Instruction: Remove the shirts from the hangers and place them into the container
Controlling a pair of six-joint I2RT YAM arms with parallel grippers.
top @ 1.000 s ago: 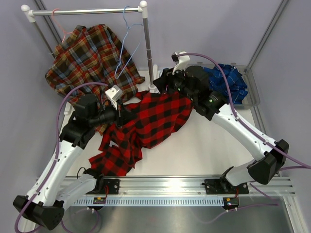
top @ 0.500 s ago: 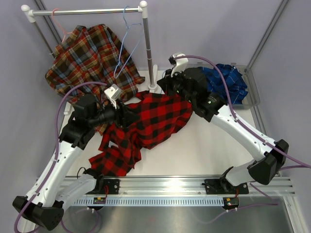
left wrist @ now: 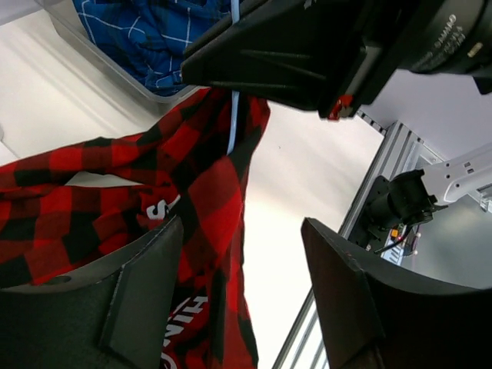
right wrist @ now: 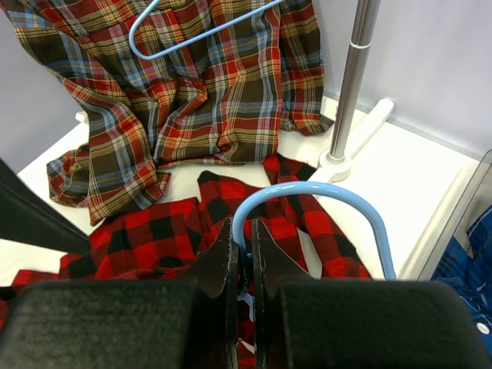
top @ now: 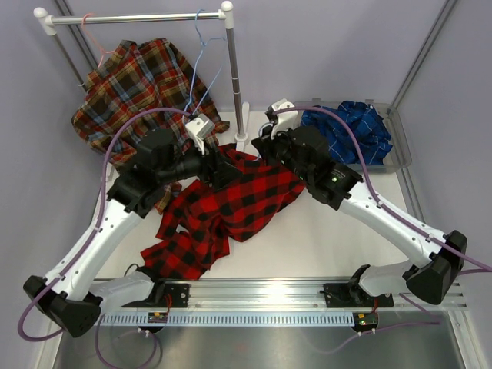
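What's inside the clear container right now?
One crumpled blue plaid shirt lies in the container. Whatever is beneath it, including most of the floor, is covered.

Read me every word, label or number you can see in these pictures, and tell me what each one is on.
"HIN": white letters on the red shirt, left wrist view, cut off by folds, so uncertain.
"S": one white letter higher on that shirt, the rest hidden.
White print on the camera lens: too blurred to read.
Orange rail stickers: too small to read.
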